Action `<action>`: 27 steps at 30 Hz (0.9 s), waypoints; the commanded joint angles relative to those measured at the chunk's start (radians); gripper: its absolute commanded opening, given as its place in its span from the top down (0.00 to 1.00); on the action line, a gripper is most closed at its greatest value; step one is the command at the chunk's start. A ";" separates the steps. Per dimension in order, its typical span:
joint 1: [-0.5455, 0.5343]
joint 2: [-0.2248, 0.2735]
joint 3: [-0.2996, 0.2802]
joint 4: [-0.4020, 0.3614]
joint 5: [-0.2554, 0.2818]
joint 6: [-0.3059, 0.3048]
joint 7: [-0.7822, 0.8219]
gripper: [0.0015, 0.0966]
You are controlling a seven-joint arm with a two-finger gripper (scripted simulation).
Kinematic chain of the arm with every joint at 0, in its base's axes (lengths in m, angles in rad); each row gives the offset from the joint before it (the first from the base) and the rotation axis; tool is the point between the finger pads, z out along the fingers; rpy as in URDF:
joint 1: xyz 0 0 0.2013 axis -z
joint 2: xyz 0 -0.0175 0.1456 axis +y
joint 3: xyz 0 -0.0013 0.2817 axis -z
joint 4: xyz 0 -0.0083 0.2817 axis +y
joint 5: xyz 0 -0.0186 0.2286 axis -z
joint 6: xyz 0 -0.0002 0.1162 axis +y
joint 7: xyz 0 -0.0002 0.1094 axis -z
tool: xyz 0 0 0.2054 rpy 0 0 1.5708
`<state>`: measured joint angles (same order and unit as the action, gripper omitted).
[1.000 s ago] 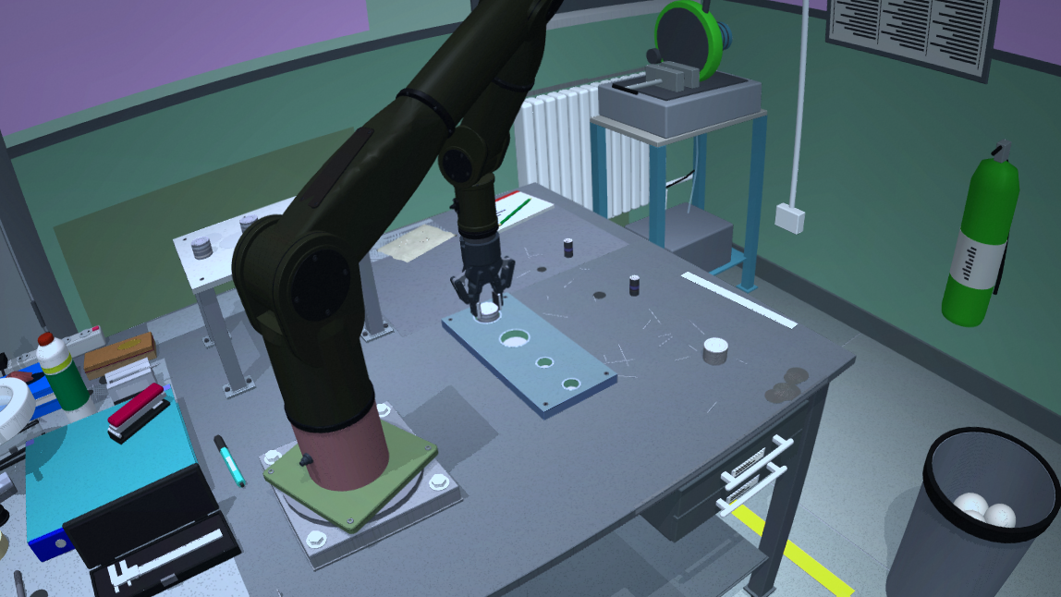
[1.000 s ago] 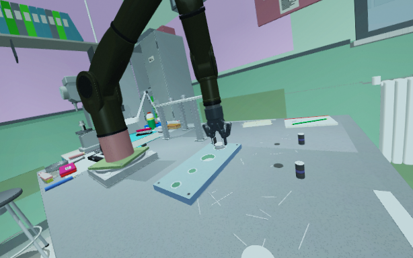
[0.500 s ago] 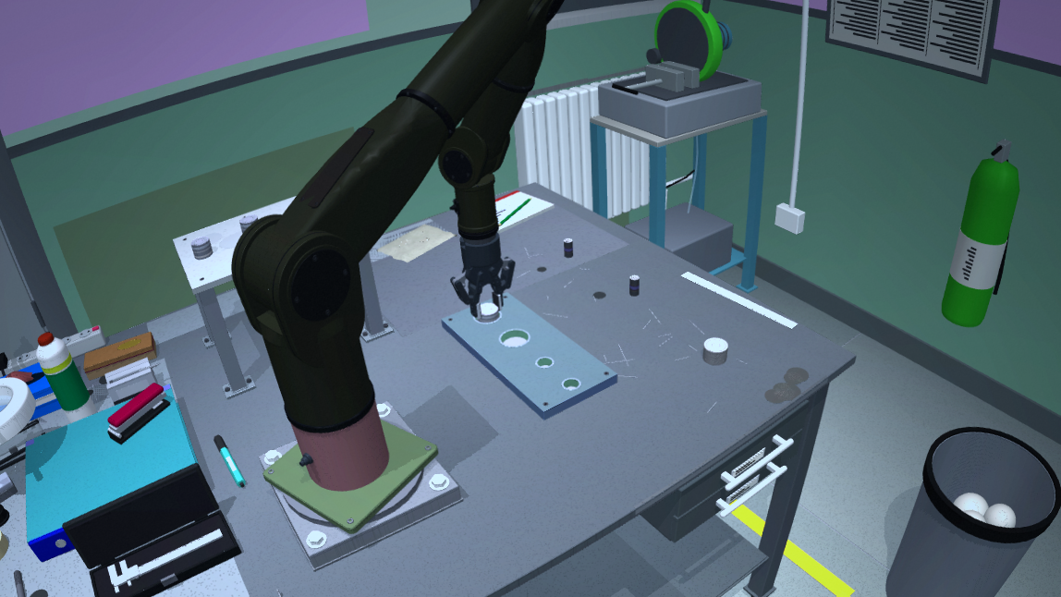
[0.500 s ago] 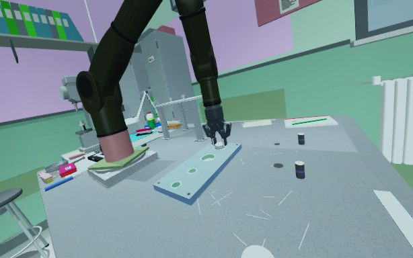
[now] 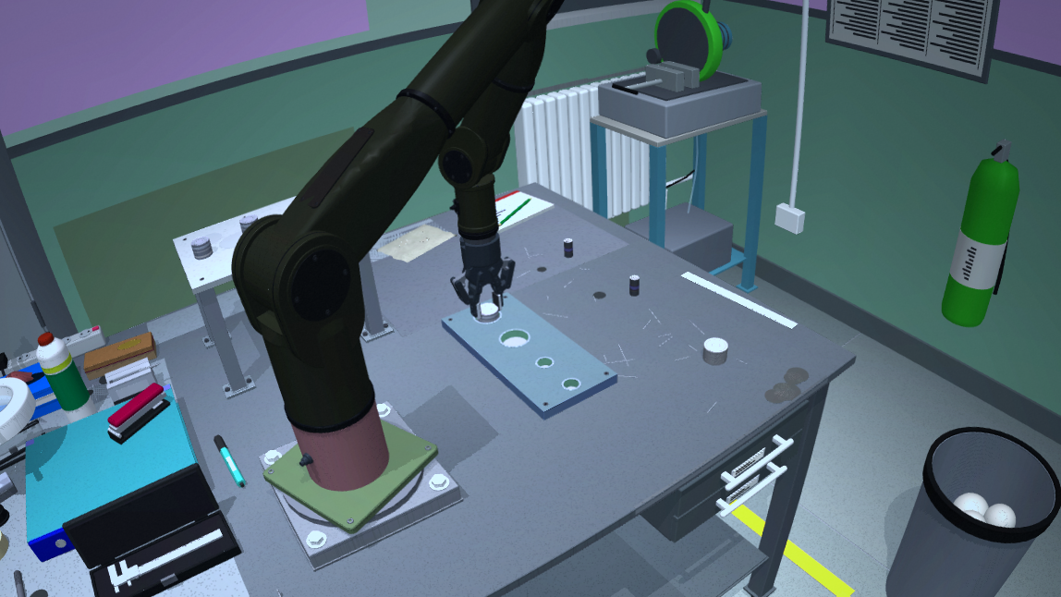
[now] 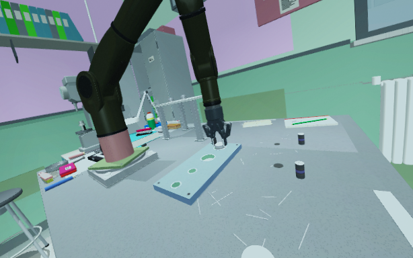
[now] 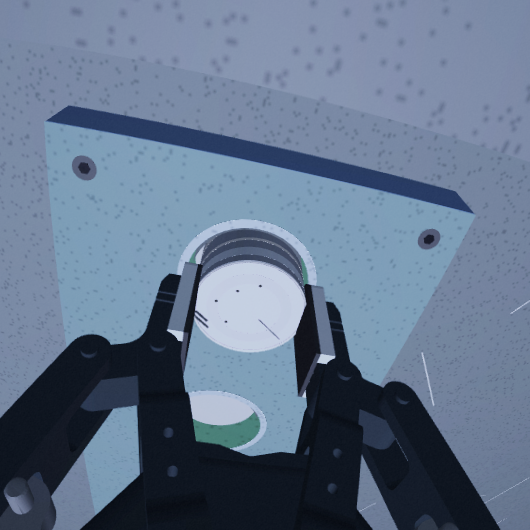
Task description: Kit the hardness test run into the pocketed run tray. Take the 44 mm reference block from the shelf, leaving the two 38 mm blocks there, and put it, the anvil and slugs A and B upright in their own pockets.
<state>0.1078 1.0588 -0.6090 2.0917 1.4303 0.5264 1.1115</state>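
Observation:
My gripper (image 7: 248, 312) (image 5: 484, 295) (image 6: 219, 138) stands over the far end pocket of the light-blue run tray (image 5: 528, 350) (image 6: 199, 171), closed on the round reference block (image 7: 248, 305) (image 5: 488, 310) (image 6: 219, 145), which sits upright partly down in that pocket. The pocket beside it (image 5: 514, 338) (image 7: 225, 417) and two small pockets (image 5: 545, 362) (image 5: 570, 384) show green floors. Two dark slugs with blue bands (image 5: 567, 248) (image 5: 634, 285) (image 6: 301, 138) (image 6: 299, 169) stand upright on the table right of the tray. The pale round anvil (image 5: 715, 350) (image 6: 257, 252) stands near the table's right edge. Two grey blocks (image 5: 202, 247) (image 5: 248, 222) rest on the shelf at the left.
The arm's base (image 5: 349, 468) is bolted to the table's front left. A cut-off machine on a blue stand (image 5: 679, 96) and a radiator (image 5: 571, 148) are behind the table. A blue case (image 5: 104, 468), bottle (image 5: 61, 371) and pen (image 5: 230, 460) lie at the left.

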 commanded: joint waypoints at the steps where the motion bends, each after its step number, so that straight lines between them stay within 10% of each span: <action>1: 0.000 -0.001 0.000 -0.002 0.001 0.001 0.000 0.51; 9: 0.000 -0.001 0.000 -0.002 0.001 0.001 0.000 0.34; 27: 0.005 -0.018 -0.009 0.000 -0.031 0.005 0.027 0.34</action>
<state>0.1123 1.0425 -0.6169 2.0916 1.3991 0.5316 1.1386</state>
